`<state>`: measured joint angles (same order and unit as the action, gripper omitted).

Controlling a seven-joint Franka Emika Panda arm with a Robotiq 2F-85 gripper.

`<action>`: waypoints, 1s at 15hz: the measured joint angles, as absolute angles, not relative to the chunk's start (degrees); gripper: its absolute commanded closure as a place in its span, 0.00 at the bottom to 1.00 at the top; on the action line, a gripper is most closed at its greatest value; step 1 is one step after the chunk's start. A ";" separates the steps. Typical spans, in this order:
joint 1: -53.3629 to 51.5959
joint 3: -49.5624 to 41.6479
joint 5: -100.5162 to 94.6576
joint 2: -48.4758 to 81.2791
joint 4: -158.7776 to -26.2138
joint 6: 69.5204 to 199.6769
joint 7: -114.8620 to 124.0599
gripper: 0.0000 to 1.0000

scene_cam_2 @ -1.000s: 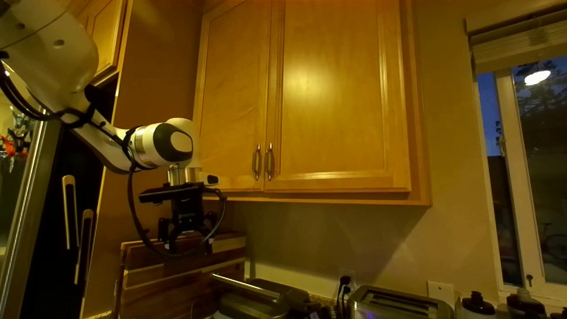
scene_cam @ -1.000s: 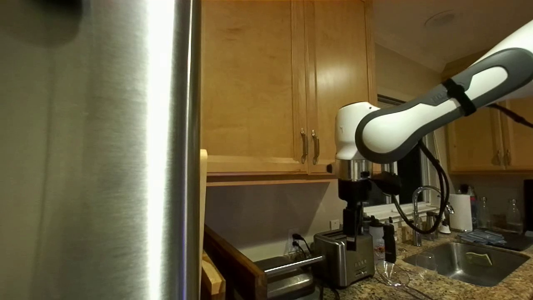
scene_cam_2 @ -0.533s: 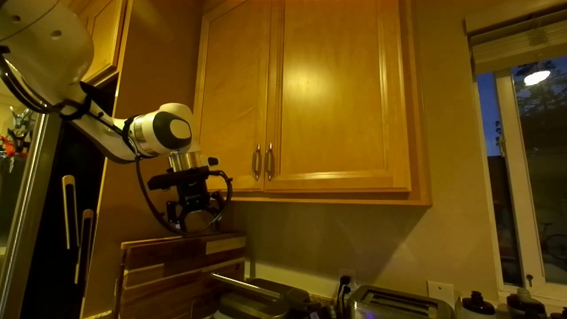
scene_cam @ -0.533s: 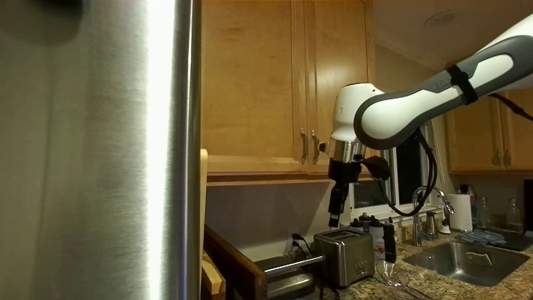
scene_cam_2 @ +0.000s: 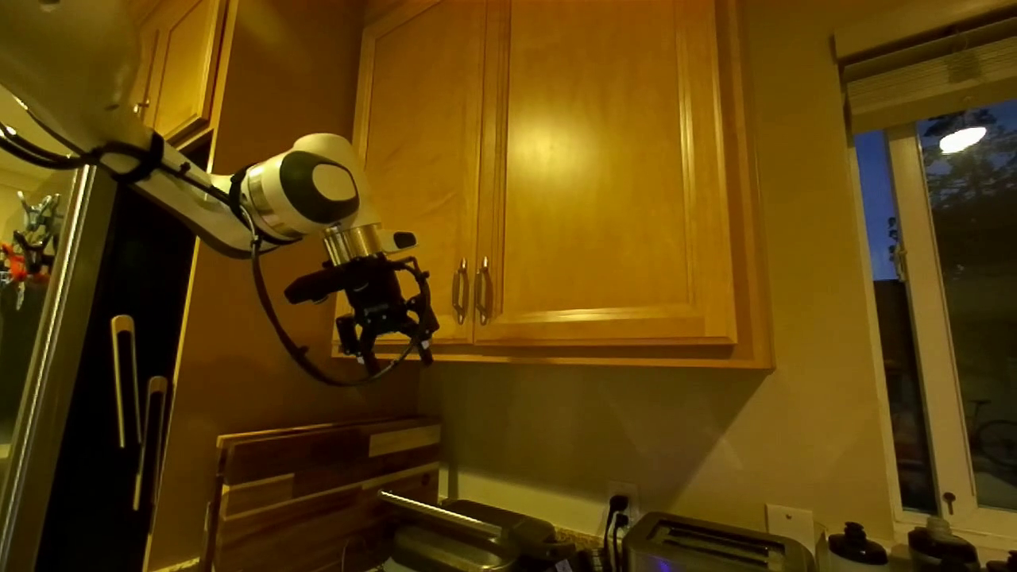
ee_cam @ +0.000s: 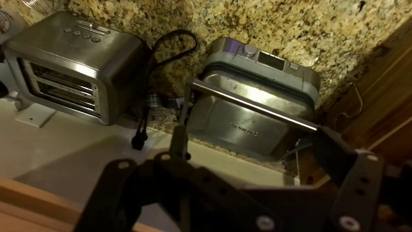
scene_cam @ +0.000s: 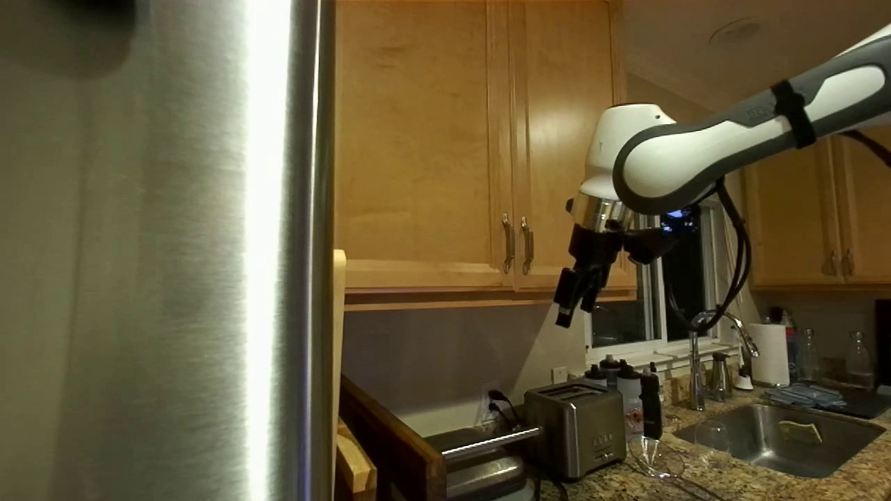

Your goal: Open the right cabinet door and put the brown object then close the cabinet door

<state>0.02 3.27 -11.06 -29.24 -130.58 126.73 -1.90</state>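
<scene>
The right cabinet door (scene_cam: 567,125) is shut and shows in both exterior views (scene_cam_2: 596,175). Its metal bar handle (scene_cam_2: 483,290) is near its left edge. The cabinet (scene_cam_2: 751,238) hangs on the wall with both doors closed. My gripper (scene_cam: 576,314) is open and empty, tilted, at about the height of the cabinet's bottom edge. In an exterior view the gripper (scene_cam_2: 398,359) is left of and below the handles. In the wrist view the gripper's fingers (ee_cam: 251,138) are wide apart. The brown object (scene_cam: 339,334), a thin pale wood strip, stands upright beside the fridge.
The steel fridge (scene_cam: 174,250) fills one side. Below are a toaster (scene_cam: 578,428), a steel press with a bar handle (ee_cam: 244,119), dark wooden boards (scene_cam_2: 326,500) and a slant-topped block (scene_cam: 356,466). Bottles (scene_cam: 630,396) and a sink (scene_cam: 779,445) are further along.
My gripper has risen to the cabinet's bottom edge. It has tilted and, in an exterior view, moved right towards the handles. The doors have not moved.
</scene>
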 measured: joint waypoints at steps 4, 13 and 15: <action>0.84 3.57 -12.56 -29.42 -129.44 127.07 -0.74 0.00; 4.21 5.59 -14.88 -26.89 -126.27 130.88 13.16 0.00; 5.77 6.36 -16.31 -25.93 -124.97 132.69 17.79 0.00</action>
<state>5.77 6.36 -16.31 -25.93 -124.97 132.69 17.79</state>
